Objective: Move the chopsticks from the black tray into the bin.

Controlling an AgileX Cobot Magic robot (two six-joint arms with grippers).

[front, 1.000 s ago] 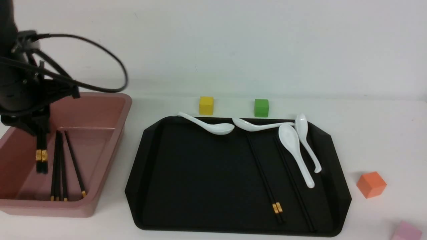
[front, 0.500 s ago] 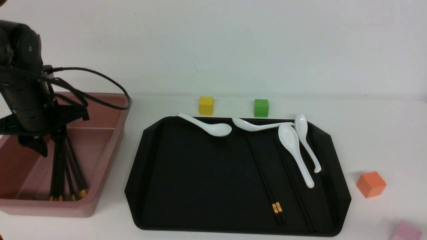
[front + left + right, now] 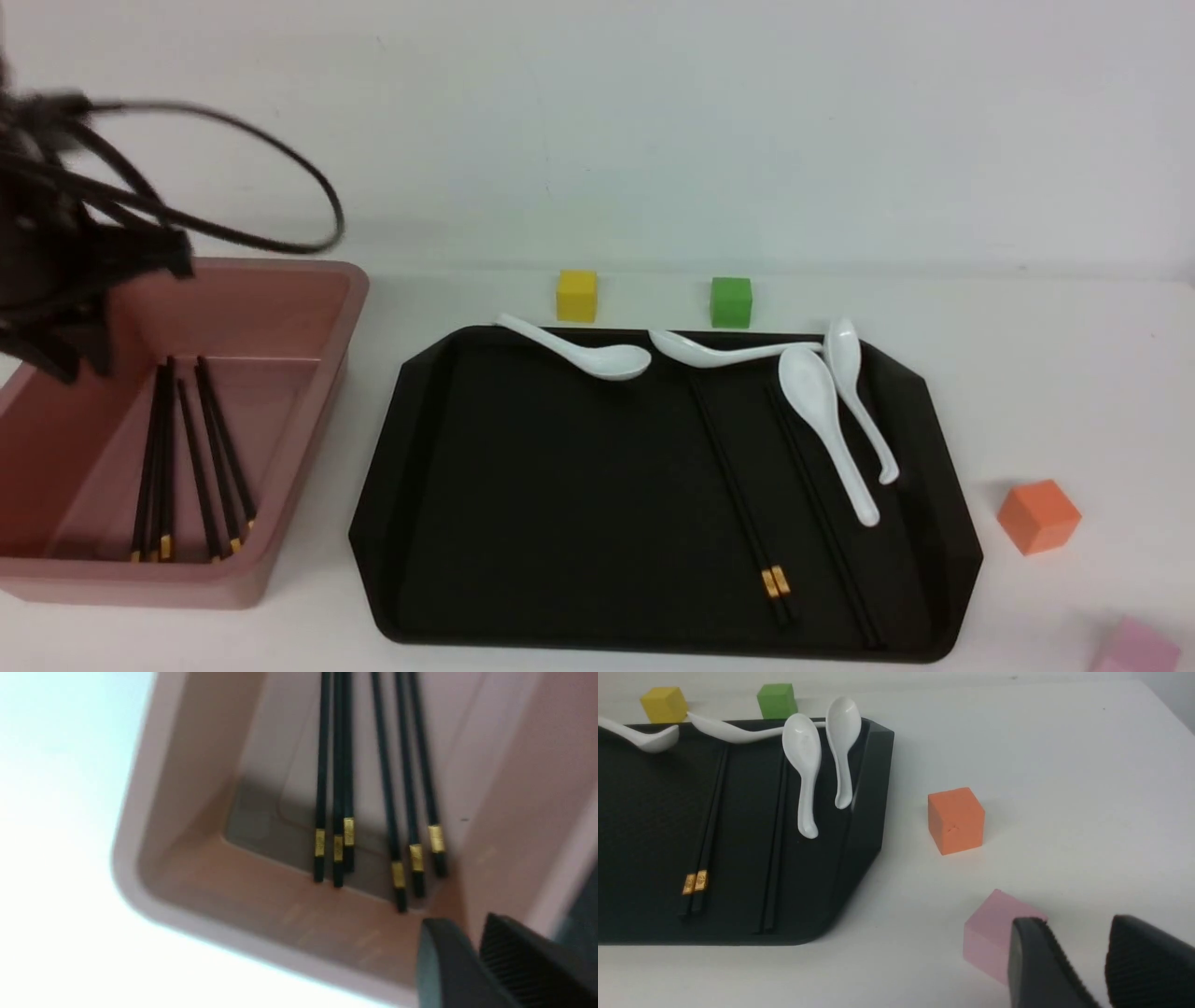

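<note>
The dusty-pink bin [image 3: 313, 411] stands at the left and holds several black chopsticks [image 3: 187, 457] with gold bands; the left wrist view shows them lying loose [image 3: 336, 765] on the bin floor [image 3: 196, 765]. My left gripper [image 3: 467, 926] hangs above the bin's left side, jaws slightly apart and empty; its arm [image 3: 56, 271] is blurred. The black tray [image 3: 560, 485] holds one pair of chopsticks with gold bands [image 3: 738, 485] and a second pair [image 3: 822, 504] beside it, also in the right wrist view [image 3: 710, 812]. My right gripper [image 3: 1076, 924] is open and empty, off the tray's right.
Several white spoons [image 3: 822, 411] lie along the tray's far and right side. A yellow cube [image 3: 577, 296] and a green cube [image 3: 731, 301] sit behind the tray. An orange cube [image 3: 1038, 515] and a pink cube [image 3: 994, 933] sit to its right, the pink one by my right gripper.
My left gripper held a pair of chopsticks upright over the bin, lowered and let go. That pair now lies in the bin, and the arm has lifted up and to the left.
</note>
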